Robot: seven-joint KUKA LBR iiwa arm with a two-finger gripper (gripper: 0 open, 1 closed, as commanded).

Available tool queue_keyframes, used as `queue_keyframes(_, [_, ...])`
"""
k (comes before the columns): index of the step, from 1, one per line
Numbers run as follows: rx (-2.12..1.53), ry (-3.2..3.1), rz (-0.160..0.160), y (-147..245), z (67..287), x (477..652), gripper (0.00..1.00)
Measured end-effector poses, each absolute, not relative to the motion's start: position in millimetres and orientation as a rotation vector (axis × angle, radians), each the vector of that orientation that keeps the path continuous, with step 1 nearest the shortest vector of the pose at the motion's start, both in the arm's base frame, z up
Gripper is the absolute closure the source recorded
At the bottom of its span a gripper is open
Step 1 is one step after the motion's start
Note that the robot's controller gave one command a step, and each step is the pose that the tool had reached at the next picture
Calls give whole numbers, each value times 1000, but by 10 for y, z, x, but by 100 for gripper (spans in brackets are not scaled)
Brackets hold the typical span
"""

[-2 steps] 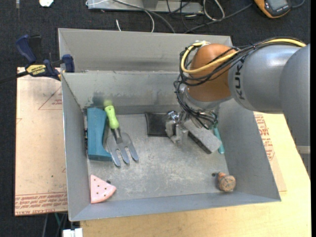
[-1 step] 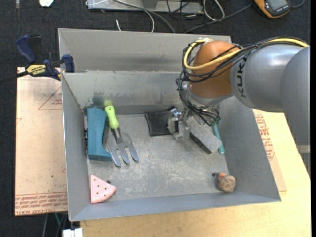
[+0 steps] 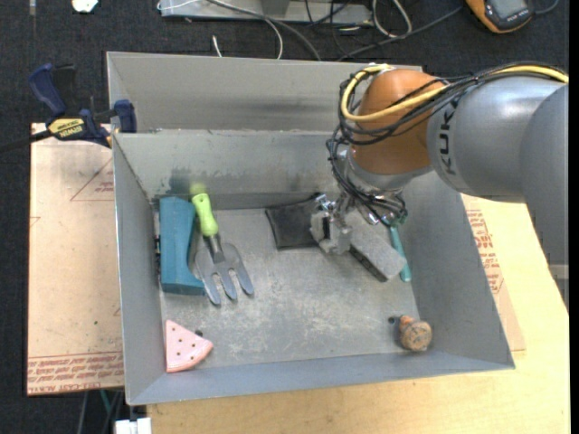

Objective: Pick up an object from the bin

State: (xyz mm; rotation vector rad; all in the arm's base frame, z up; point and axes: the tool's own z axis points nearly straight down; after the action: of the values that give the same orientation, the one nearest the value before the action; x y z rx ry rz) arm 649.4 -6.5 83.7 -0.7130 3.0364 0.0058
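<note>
Camera view: the gripper (image 3: 333,233) stands low over the floor of the bin (image 3: 137,269), right of centre. It sits between a dark flat square (image 3: 291,226) on the view's left and a grey block with a teal edge (image 3: 380,253) just beside it on the view's right. Note that the block's long axis runs diagonally, from the gripper down toward the near right corner. You cannot tell whether the gripper is open or closed.
</note>
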Motion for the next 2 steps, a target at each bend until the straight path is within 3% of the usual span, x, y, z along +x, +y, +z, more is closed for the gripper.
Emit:
queue_keyframes(1, [-682,3040,3,-192,1183,6581,100])
queue_keyframes(2, [-800,3015,5,-303,987,6527,100])
